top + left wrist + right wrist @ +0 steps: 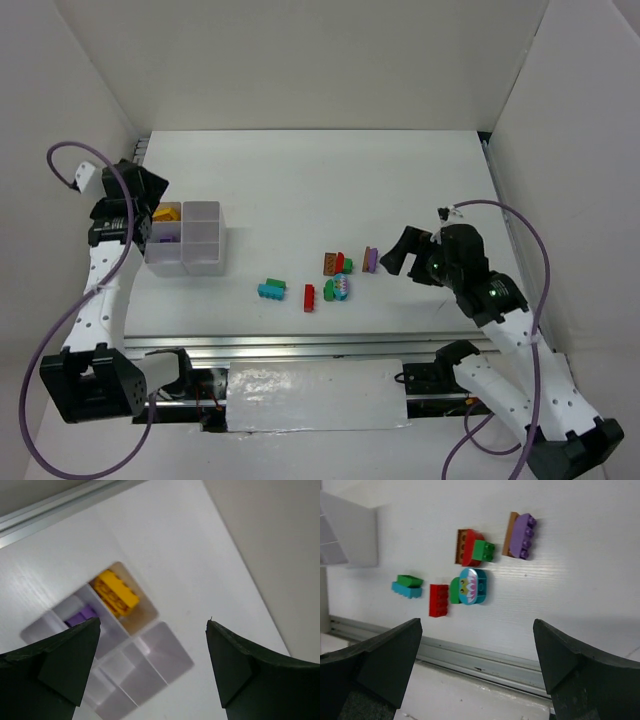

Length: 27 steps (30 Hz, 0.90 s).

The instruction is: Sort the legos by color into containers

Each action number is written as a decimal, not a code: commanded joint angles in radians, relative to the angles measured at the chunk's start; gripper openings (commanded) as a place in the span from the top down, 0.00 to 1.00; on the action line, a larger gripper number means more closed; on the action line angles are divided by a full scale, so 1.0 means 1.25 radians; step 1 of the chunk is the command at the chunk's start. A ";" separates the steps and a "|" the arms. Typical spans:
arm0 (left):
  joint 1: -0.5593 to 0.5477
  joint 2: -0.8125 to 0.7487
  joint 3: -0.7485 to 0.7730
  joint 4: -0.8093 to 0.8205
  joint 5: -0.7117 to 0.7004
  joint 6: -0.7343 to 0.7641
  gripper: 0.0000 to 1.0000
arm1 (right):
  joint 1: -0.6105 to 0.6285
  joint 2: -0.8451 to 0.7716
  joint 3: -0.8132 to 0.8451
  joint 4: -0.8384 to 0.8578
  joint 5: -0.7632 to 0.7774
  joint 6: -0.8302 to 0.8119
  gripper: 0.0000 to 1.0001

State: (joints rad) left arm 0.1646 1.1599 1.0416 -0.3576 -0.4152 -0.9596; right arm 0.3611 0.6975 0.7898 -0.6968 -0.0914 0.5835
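The white organiser tray (pixel 203 262) stands at the left. A yellow brick (pixel 116 593) lies in its far left compartment and a purple brick (pixel 81 616) in the one beside it. My left gripper (pixel 152 630) hovers above the tray, open and empty. Loose on the table lie a purple brick on an orange piece (pixel 520 536), a red and orange brick with a green one (pixel 474 547), a teal oval with green (pixel 470 586), a red brick (pixel 438 600) and a teal brick with green on top (pixel 407 586). My right gripper (pixel 395 253) is open and empty, right of the purple brick.
A metal rail (pixel 270 346) runs along the table's near edge, with a white panel (pixel 315 395) in front of it. White walls enclose the table on three sides. Purple cables loop beside both arms.
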 commanded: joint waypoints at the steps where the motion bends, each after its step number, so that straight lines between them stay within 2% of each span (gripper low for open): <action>1: -0.068 -0.009 0.105 -0.148 0.057 0.095 0.01 | 0.006 0.098 -0.002 0.043 0.101 0.036 0.00; 5: -0.211 -0.022 0.135 -0.236 0.062 0.181 0.00 | 0.022 0.253 0.045 0.075 0.171 0.051 0.02; 8: -0.276 -0.069 0.085 -0.249 0.079 0.225 0.00 | 0.044 0.405 0.108 0.081 0.214 0.057 0.05; 10: -0.290 -0.110 0.033 -0.243 0.130 0.259 0.00 | 0.053 0.494 0.148 0.085 0.240 0.062 0.09; 12: -0.295 -0.134 0.005 -0.248 0.153 0.273 0.00 | 0.055 0.532 0.165 0.106 0.255 0.063 0.11; 16: -0.297 -0.184 -0.069 -0.238 0.169 0.300 0.00 | 0.058 0.655 0.226 0.102 0.245 0.060 0.18; 20: -0.305 -0.216 -0.076 -0.240 0.163 0.296 0.01 | 0.058 0.728 0.236 0.123 0.255 0.065 0.22; 23: -0.307 -0.219 -0.080 -0.240 0.174 0.299 0.00 | 0.058 0.771 0.226 0.152 0.214 0.058 0.25; 26: -0.310 -0.211 -0.076 -0.243 0.181 0.301 0.00 | 0.057 0.785 0.216 0.163 0.203 0.058 0.33; 27: -0.310 -0.212 -0.075 -0.246 0.180 0.301 0.00 | 0.058 0.797 0.211 0.168 0.206 0.057 0.40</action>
State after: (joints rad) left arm -0.2161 0.8997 0.9382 -0.6807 -0.2070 -0.6037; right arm 0.4263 1.6833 1.0527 -0.5411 0.1658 0.6518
